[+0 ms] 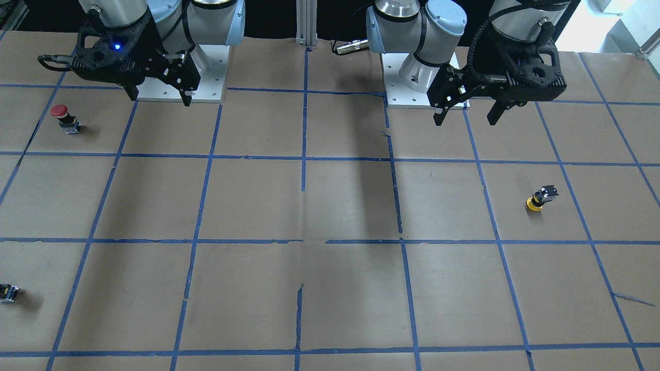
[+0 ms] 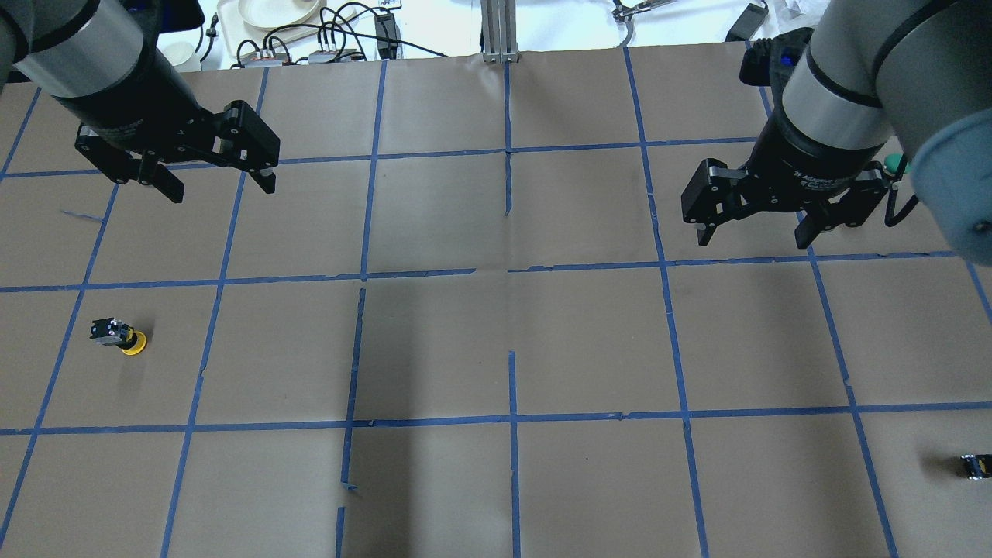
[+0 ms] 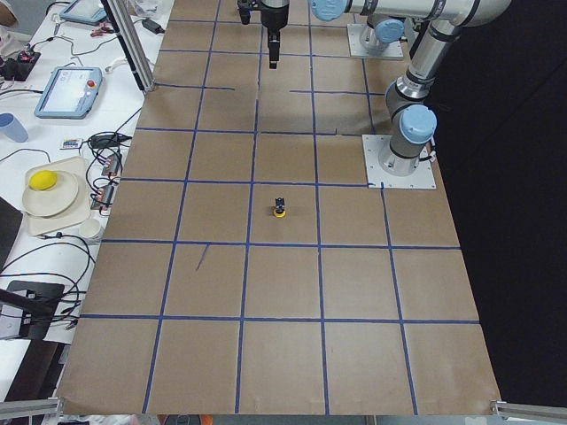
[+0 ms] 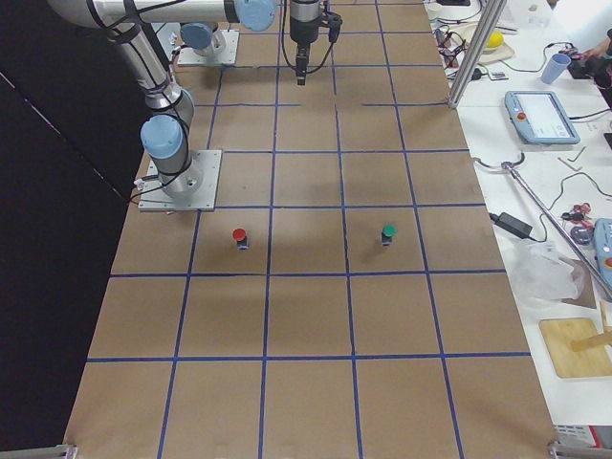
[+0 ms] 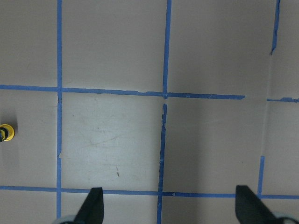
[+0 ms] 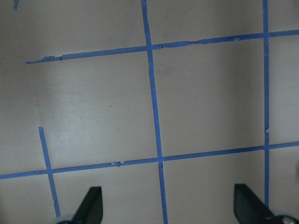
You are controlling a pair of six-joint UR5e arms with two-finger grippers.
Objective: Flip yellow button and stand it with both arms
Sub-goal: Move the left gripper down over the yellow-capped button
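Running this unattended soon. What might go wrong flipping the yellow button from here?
The yellow button stands on its cap, so an off-centre pinch by the left end effector may topple it. It sits far on the left side; the right end effector would have to reach across, risking an arm clash.

The table (image 2: 589,349) is being lit brightly but unevenly from above. A broad, soft shadow is being cast along its middle in the overhead and front-facing views. No glare is being thrown off it in the wrist views. The desk (image 2: 558,27) beyond is being overexposed to near white.
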